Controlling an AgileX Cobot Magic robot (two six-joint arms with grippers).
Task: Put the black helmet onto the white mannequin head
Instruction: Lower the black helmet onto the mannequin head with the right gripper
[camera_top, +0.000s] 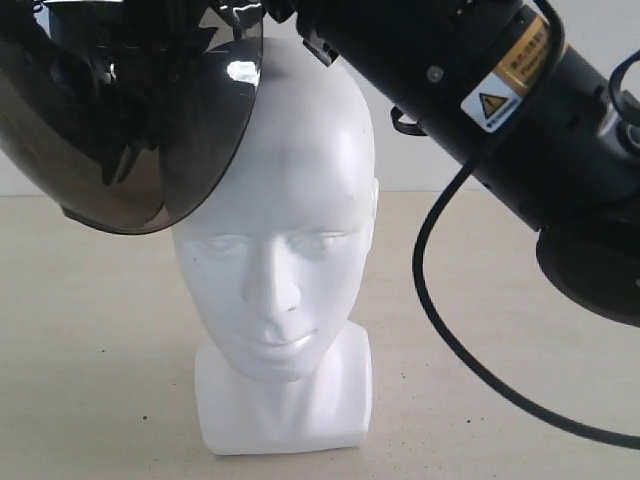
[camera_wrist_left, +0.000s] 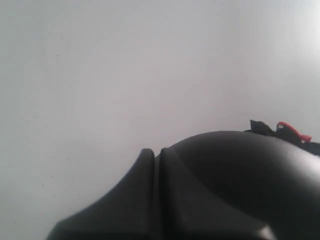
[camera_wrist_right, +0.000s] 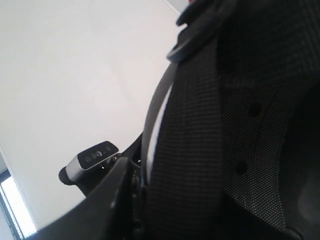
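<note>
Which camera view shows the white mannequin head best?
The exterior view: it shows the white mannequin head upright on the table, with face, neck and base visible and only part of its forehead behind the black helmet. The two wrist views show helmet surfaces and a pale wall, but no head.

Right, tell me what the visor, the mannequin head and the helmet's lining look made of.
Visor: smoky see-through plastic, glossy, with a bright glint on it. White mannequin head: smooth, faintly shiny white, perhaps plastic or coated foam; the look leaves it open. Black helmet shell: matte black, probably plastic. Lining: black woven fabric, with a fine mesh texture showing.
</note>
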